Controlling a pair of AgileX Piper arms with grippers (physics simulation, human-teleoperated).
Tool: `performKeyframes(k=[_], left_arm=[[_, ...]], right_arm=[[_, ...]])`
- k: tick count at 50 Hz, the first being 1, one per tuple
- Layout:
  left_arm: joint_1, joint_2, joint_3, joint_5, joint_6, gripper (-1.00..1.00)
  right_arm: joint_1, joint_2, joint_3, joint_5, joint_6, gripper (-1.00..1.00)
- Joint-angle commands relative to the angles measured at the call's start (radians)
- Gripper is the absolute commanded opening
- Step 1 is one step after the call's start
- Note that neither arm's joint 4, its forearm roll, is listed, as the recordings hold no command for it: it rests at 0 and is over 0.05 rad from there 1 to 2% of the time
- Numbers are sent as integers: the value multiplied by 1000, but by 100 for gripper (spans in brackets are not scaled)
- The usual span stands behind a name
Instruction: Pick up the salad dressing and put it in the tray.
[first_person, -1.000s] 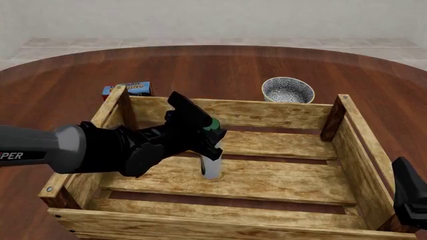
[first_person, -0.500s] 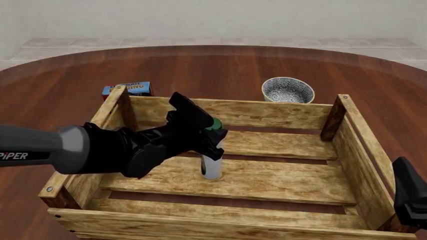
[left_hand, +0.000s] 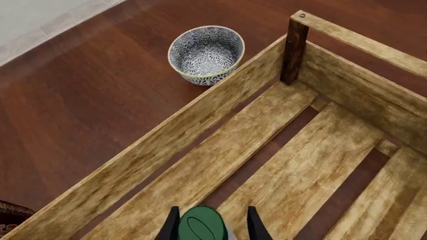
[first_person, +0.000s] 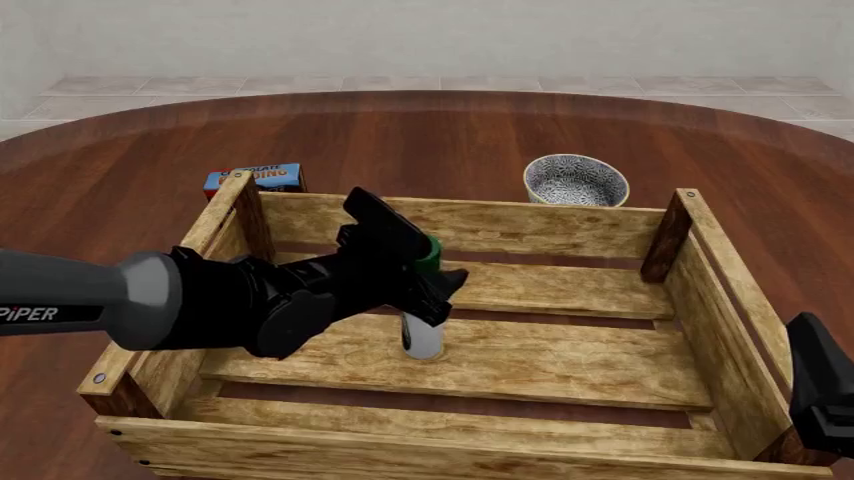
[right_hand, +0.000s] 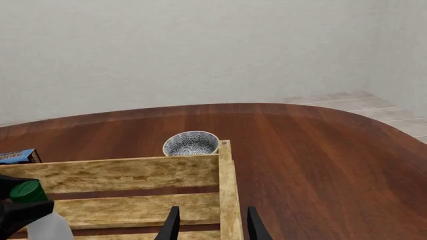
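The salad dressing (first_person: 423, 338), a slim whitish bottle with a dark green cap, stands upright on the floor slats inside the tray (first_person: 467, 225), a large wooden crate. My left gripper (first_person: 424, 275) is around the bottle's top with its jaws spread. In the left wrist view the green cap (left_hand: 199, 226) sits between the fingers (left_hand: 255, 225) with a gap on one side. My right gripper (right_hand: 212, 227) is open and empty, low outside the tray's right wall (right_hand: 228, 190). The bottle also shows in the right wrist view (right_hand: 47, 226).
A small speckled bowl (first_person: 575, 180) stands on the table just behind the tray's far wall. A flat blue box (first_person: 254, 178) lies behind the tray's far left corner. The round wooden table (first_person: 134, 180) extends around the tray.
My left gripper's fingers have spread apart around the bottle's top, letting go of it. The bottle stays standing on the tray floor. The right arm has not moved.
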Motion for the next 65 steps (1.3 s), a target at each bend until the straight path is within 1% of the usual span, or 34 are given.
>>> performKeyframes(k=[1, 14, 26, 40, 65], left_arm=[[-1, 0, 3, 3, 2, 100], [-2, -9, 6, 4, 18, 100], [2, -15, 6, 4, 17, 100], [12, -26, 10, 1, 38, 100], [16, -42, 4, 12, 37, 100]], right_arm=[[-1, 0, -3, 3, 0, 100], [0, 0, -3, 3, 0, 100], [0, 0, -3, 3, 0, 100], [1, 0, 7, -9, 3, 100], [3, 0, 9, -10, 2, 100]])
